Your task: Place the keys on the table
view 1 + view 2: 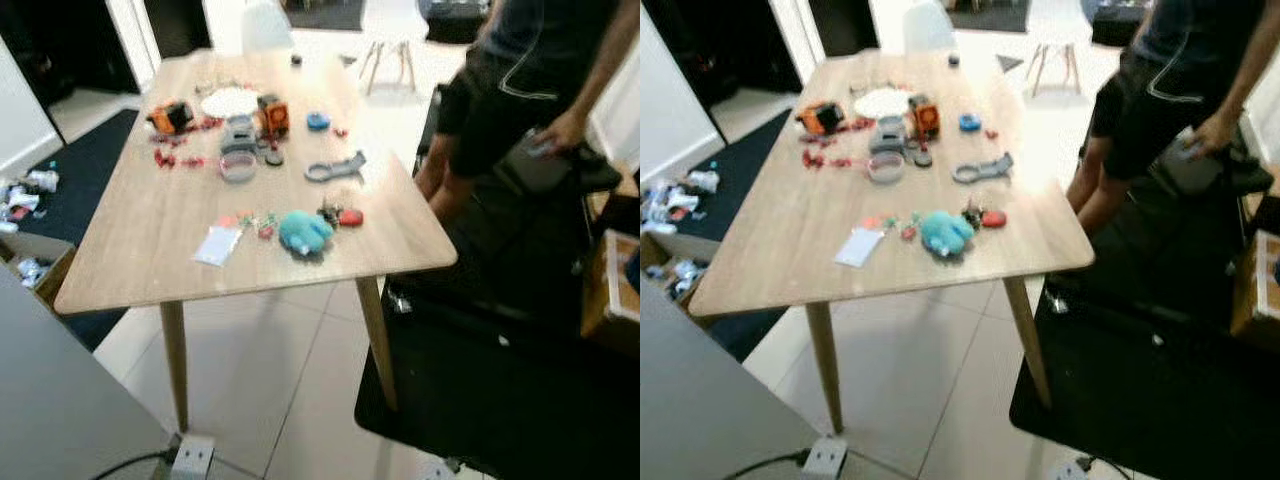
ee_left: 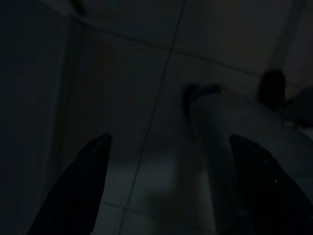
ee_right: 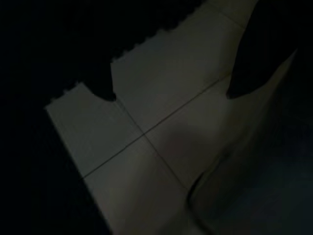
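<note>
A bunch of keys (image 1: 333, 211) with a red fob (image 1: 351, 217) lies on the light wooden table (image 1: 150, 250), near its front right corner, just right of a teal plush toy (image 1: 304, 232). Both arms hang well above the floor. In the dark left wrist view my left gripper (image 2: 170, 138) is open over pale tiles, nothing between its fingers (image 2: 88, 171). My right gripper (image 3: 171, 94) is also open, above tiles and the edge of a black mat (image 3: 58, 49).
Small toys, a white plate (image 1: 230, 101), a grey tool (image 1: 335, 167) and a clear bag (image 1: 218, 244) are spread over the table. A person (image 1: 520, 90) stands at its right side. A black mat (image 1: 500, 400) covers the floor there. Part of my own arm shows near the front table leg.
</note>
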You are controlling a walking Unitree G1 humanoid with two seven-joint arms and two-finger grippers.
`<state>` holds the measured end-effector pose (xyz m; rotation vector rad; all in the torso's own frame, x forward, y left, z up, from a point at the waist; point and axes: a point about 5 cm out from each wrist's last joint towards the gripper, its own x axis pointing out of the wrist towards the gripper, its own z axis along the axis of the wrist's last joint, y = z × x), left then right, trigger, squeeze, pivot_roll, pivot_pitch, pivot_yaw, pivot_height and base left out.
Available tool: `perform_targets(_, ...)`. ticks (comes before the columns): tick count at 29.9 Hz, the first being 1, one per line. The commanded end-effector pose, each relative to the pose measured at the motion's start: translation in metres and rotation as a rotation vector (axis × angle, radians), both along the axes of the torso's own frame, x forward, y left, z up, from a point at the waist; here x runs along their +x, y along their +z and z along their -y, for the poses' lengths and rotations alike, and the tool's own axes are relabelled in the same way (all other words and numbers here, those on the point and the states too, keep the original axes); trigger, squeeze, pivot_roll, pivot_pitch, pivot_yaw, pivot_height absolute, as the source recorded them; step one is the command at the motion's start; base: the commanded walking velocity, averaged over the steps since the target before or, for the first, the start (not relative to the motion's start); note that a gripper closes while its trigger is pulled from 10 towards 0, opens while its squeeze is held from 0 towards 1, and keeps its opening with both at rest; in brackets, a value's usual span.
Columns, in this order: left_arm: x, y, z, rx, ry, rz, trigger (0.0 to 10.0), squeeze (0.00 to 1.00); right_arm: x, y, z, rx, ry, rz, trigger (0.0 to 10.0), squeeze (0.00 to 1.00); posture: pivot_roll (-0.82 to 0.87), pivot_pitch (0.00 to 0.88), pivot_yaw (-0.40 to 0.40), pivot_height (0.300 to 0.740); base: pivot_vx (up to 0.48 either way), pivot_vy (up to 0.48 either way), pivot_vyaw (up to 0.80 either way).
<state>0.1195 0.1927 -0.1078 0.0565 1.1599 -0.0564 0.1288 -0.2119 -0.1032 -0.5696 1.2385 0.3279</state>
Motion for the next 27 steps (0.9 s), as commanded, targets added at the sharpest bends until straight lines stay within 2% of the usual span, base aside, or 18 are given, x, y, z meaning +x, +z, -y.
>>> perform_targets(1, -0.019, -0.005, -0.005, 0.011, 0.006, -0.073, 10.0, 0.0, 0.001, -0.003, -0.024, 0.071, 0.009, 0.008, 10.0, 0.0, -0.09, 0.072, 0.086, 0.74, 0.0, 0.0, 0.0)
perform_targets(6, -0.019, -0.005, -0.005, 0.011, 0.007, -0.072, 10.0, 0.0, 0.002, -0.002, -0.02, 0.067, 0.008, 0.012, 10.0, 0.0, -0.09, 0.072, 0.086, 0.74, 0.0, 0.0, 0.0)
perform_targets(9, -0.018, -0.005, -0.005, 0.012, 0.007, -0.071, 10.0, 0.0, 0.002, 0.002, 0.002, 0.041, -0.002, 0.011, 10.0, 0.0, -0.09, 0.069, 0.085, 0.74, 0.0, 0.0, 0.0)
perform_targets(10, -0.018, -0.005, -0.005, 0.011, 0.01, -0.07, 10.0, 0.0, 0.002, 0.004, 0.013, 0.026, -0.016, 0.015, 10.0, 0.0, -0.09, 0.069, 0.085, 0.74, 0.0, 0.0, 0.0)
perform_targets(11, -0.018, -0.005, -0.005, 0.011, 0.01, -0.07, 10.0, 0.0, 0.002, 0.005, 0.017, 0.02, -0.023, 0.018, 10.0, 0.0, -0.09, 0.069, 0.085, 0.74, 0.0, 0.0, 0.0)
perform_targets(14, -0.018, -0.005, -0.005, 0.012, 0.01, -0.07, 10.0, 0.0, 0.005, 0.007, 0.023, 0.002, -0.042, 0.036, 10.0, 0.0, -0.09, 0.069, 0.085, 0.74, 0.0, 0.0, 0.0)
perform_targets(20, -0.018, -0.005, -0.005, 0.014, 0.008, -0.07, 10.0, 0.0, 0.013, 0.01, 0.024, -0.018, -0.077, 0.089, 10.0, 0.0, -0.09, 0.069, 0.085, 0.74, 0.0, 0.0, 0.0)
perform_targets(22, -0.018, -0.005, -0.005, 0.013, 0.007, -0.071, 10.0, 0.0, 0.02, 0.013, 0.024, -0.025, -0.088, 0.118, 10.0, 0.0, -0.09, 0.069, 0.085, 0.74, 0.0, 0.0, 0.0)
perform_targets(25, -0.018, -0.005, -0.005, 0.012, 0.003, -0.073, 10.0, 0.0, 0.052, 0.031, 0.041, -0.128, -0.159, 0.266, 10.0, 0.0, -0.09, 0.069, 0.085, 0.74, 0.0, 0.0, 0.0)
perform_targets(26, -0.018, -0.005, -0.005, 0.012, 0.003, -0.073, 10.0, 0.0, 0.052, 0.031, 0.041, -0.128, -0.159, 0.266, 10.0, 0.0, -0.09, 0.069, 0.085, 0.74, 0.0, 0.0, 0.0)
perform_targets(27, -0.018, -0.005, -0.004, 0.01, -0.001, -0.074, 10.0, 0.0, 0.075, 0.049, 0.056, -0.179, -0.232, 0.37, 10.0, 0.0, -0.1, 0.073, 0.09, 0.74, 0.0, 0.0, 0.0)
